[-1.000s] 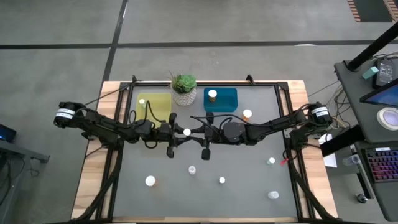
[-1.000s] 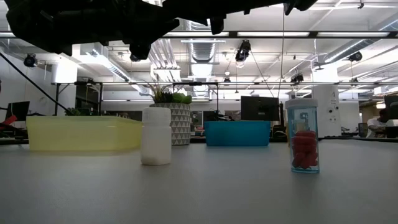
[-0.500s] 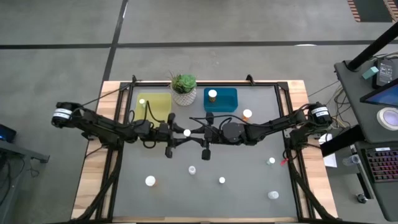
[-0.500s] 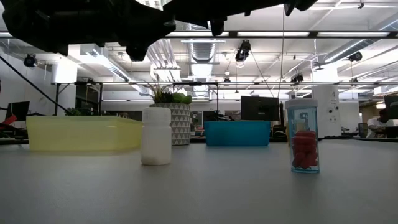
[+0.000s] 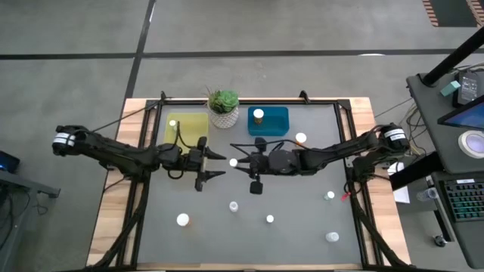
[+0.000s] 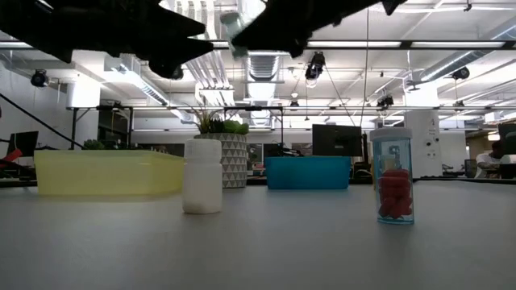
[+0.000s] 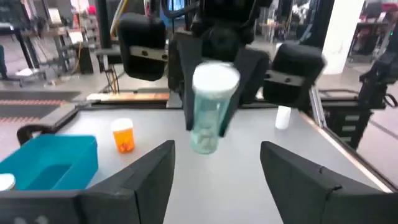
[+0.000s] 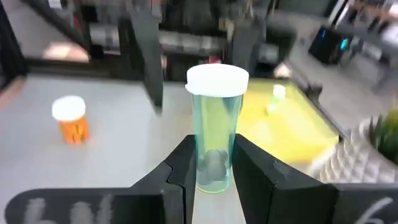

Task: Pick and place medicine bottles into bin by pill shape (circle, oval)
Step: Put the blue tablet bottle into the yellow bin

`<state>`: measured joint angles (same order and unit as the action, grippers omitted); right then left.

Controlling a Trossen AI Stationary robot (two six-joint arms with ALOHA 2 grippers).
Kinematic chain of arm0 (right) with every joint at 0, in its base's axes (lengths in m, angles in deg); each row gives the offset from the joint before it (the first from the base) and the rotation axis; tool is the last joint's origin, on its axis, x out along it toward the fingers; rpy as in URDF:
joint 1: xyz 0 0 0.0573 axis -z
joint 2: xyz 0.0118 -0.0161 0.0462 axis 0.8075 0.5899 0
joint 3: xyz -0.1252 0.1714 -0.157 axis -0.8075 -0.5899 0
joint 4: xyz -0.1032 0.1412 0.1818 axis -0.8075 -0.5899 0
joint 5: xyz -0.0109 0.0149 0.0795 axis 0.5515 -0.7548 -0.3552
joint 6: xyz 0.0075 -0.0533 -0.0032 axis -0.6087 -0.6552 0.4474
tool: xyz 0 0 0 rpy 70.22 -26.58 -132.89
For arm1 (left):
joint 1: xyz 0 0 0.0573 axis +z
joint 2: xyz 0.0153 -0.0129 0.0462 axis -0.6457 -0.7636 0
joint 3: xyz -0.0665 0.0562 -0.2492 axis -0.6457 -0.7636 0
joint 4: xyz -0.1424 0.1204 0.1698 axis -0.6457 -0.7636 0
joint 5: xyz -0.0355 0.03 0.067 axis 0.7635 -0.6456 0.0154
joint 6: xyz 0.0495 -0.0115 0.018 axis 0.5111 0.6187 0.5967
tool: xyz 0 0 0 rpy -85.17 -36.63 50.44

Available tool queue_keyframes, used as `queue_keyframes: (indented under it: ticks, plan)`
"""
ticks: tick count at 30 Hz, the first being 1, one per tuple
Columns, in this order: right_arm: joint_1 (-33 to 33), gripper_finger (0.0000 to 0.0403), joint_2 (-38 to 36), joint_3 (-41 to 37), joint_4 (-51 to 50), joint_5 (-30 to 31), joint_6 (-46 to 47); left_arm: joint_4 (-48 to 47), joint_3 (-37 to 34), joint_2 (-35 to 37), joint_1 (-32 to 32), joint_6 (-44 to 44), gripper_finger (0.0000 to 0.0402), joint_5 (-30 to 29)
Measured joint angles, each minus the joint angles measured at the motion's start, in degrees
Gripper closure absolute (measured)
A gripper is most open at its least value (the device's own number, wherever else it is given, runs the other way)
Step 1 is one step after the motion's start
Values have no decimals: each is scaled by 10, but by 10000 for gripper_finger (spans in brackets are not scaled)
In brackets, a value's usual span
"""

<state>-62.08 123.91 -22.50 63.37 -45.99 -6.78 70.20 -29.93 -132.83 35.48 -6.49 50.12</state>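
My right gripper is over the table's middle, shut on a clear greenish bottle with a white cap, which also shows in the high view and the left wrist view. My left gripper is open and empty just to the left of the bottle, its fingers pointing at it. A yellow bin and a blue bin at the far side each hold one white-capped bottle. Several more bottles stand on the table. My right gripper pinches the bottle's lower body between its two fingers, one on each side. The fingers come level from the table's right side. The bottle stands upright, cap up, lifted clear of the table.
A potted plant stands between the bins. An amber bottle stands right of the blue bin. Bottles stand near the front and at the right.
The two grippers, close together around the bottle a second ago, have drawn apart. My left gripper has gone back toward the table's left edge without the bottle. My right gripper has moved slightly toward the right edge, with the bottle still upright in it.
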Motion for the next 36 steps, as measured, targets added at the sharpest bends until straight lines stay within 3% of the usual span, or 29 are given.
queue_keyframes:
  ticks: [5, 9, 17, 24, 36]
  plan:
    - [0, 323, -2, 0, -109, 38, 37, -6, 6, 19, -1, -5, 180, 0]
    - [0, 323, 5, 0, -139, 43, 47, -18, 26, -4, -1, -5, 180, -5]
    - [0, 323, 8, 0, -142, 43, 35, -166, 117, -81, 0, -2, 180, -62]
    - [0, 323, 8, 0, -148, 43, 32, -166, 165, -129, 0, 27, 180, -62]
    - [0, 323, 8, 0, -150, 43, 30, -121, 167, -170, 1, 26, 180, -62]
